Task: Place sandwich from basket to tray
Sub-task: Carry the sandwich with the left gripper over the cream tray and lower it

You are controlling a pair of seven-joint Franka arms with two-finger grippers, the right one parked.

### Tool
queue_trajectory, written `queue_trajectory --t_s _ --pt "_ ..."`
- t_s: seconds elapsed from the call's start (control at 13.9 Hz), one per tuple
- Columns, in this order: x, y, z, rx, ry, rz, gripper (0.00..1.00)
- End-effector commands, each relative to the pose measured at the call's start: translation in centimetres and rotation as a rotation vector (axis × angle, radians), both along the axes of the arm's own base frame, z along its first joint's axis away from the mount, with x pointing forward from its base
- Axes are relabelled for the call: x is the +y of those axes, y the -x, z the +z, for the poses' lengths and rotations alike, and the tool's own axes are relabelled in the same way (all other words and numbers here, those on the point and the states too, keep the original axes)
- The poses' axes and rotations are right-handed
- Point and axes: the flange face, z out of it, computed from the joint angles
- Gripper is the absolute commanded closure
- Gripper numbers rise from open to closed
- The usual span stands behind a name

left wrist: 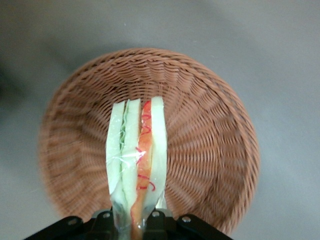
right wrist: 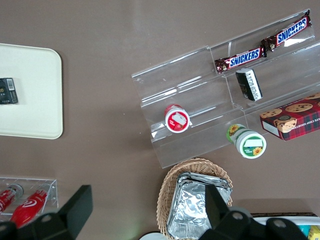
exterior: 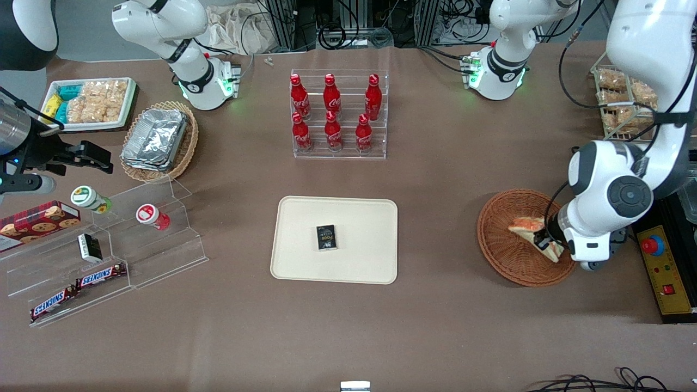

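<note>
While the sandwich hangs above the basket, we see the hand pinching it near its middle, with a finger on each flat bread face, and the wrapped wedge pointing away from the wrist camera. In the front view the sandwich sits over the round basket toward the working arm's end of the counter, and we judge it lifted clear of the weave, though we cannot be certain it no longer touches.

We expect it to handle as a light, soft thing: bread that squashes under a hard squeeze, and clear film that may let it slip. Holding it across the 2 bread faces, as now, looks right to us, since the layers are pressed together rather than pried apart. Gripped near its middle, the free tip could droop or swing during travel.

The tray lies well apart, nearer the counter's middle, with a small dark box on it that we would steer the sandwich beside.
</note>
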Motion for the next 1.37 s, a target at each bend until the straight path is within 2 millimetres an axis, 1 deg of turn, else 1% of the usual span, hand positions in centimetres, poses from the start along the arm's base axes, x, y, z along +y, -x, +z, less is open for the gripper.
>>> queue_trajectory --t_s 0.0,0.07,0.14,0.22,0.29,0.36,0.43,0.5,0.58,0.65,0.72,0.86,1.01,1.08,1.15,1.22,1.3 --pt "-3.3 -0.1 8.5 0.085 -0.011 -0.161 1.0" --pt "-5.0 0.1 11.0 0.113 0.002 -0.198 1.0" --pt "-6.8 0.4 12.9 0.119 0.012 -0.225 1.0" --pt "-9.4 1.0 14.5 0.114 0.024 -0.265 1.0" --pt "-12.3 2.0 15.2 0.116 0.036 -0.311 1.0" --pt "-15.1 2.9 15.6 0.114 0.052 -0.372 1.0" --pt "-18.5 3.9 15.1 0.123 0.073 -0.439 1.0" --pt "-21.4 4.5 13.5 0.143 0.084 -0.501 0.96" --pt "-24.7 5.0 11.6 0.155 0.109 -0.549 0.96" --pt "-27.4 5.3 10.3 0.144 0.123 -0.591 0.97" --pt "-30.1 5.6 8.3 0.126 0.122 -0.637 0.97" --pt "-34.2 5.9 2.9 0.095 0.11 -0.691 0.99" --pt "-38.3 7.0 -1.0 0.023 0.07 -0.684 0.99" --pt "-39.4 7.5 -3.0 0.007 0.029 -0.698 0.99" --pt "-39.4 7.4 -4.6 0.001 -0.005 -0.708 0.99" --pt "-39.8 7.5 -5.6 -0.008 -0.013 -0.704 0.99" --pt "-41.7 8.6 -6.3 -0.041 -0.004 -0.718 0.99"
